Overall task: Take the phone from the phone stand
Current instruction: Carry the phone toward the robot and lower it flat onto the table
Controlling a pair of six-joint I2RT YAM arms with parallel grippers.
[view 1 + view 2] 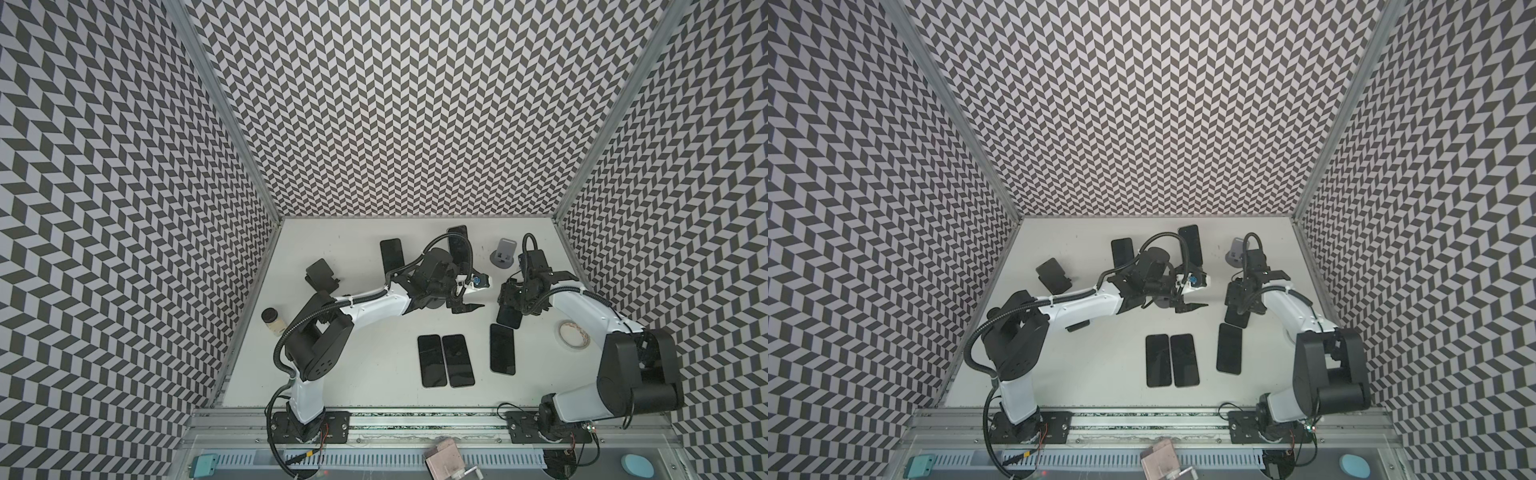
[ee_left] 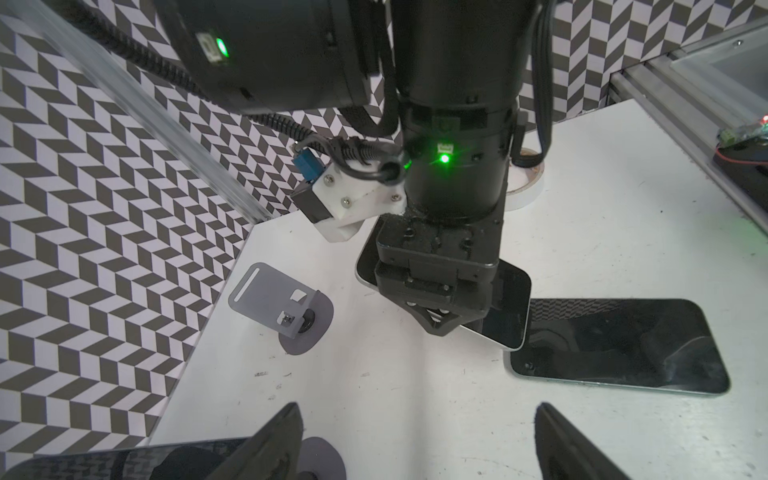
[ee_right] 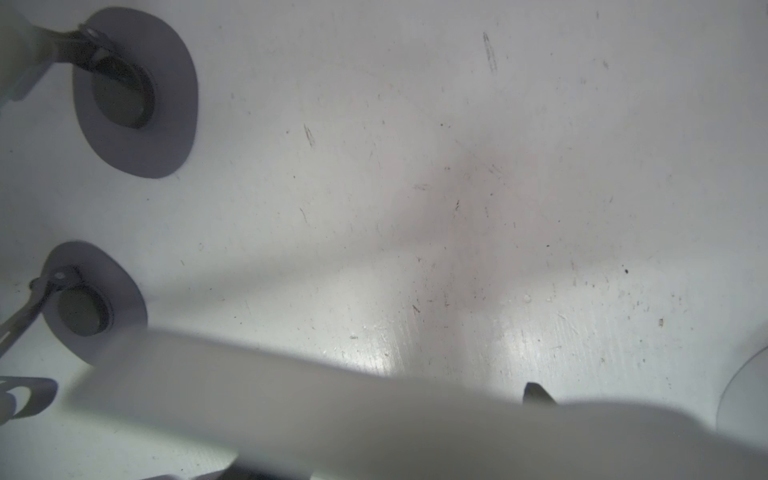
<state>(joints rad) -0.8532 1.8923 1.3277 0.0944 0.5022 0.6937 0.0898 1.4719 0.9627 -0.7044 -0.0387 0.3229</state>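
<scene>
**Both top views.** The grey phone stand [image 1: 504, 254] [image 1: 1236, 252] stands empty at the rear of the white worktop [image 1: 374, 399]. The phone [image 1: 510, 319] [image 1: 1237, 321] is off the stand, on its near side and apart from it. The right pincer [image 1: 508, 306] sits over the phone's end nearest the stand. The left pincer [image 1: 463, 306] hangs to the near left of the stand, apart from the phone.

**Left wrist view.** The right pincer [image 2: 440, 326] is clamped on the phone [image 2: 509, 307], gripping across its dark screen and silver rim. The phone is tilted. One corner overlaps the end of a flat phone [image 2: 623, 345]; I cannot tell whether they touch. The stand [image 2: 278, 307] is beside the phone and clear of it. The left pincer [image 2: 415, 446] has its fingers [image 2: 276, 440] apart, with nothing between them.

**Right wrist view.** A pale bar [image 3: 374, 415], too blurred to identify, fills the foreground. One dark fingertip [image 3: 536, 392] shows just past it. The stand's grey round base [image 3: 174, 104] rests on the worktop beyond.
</scene>
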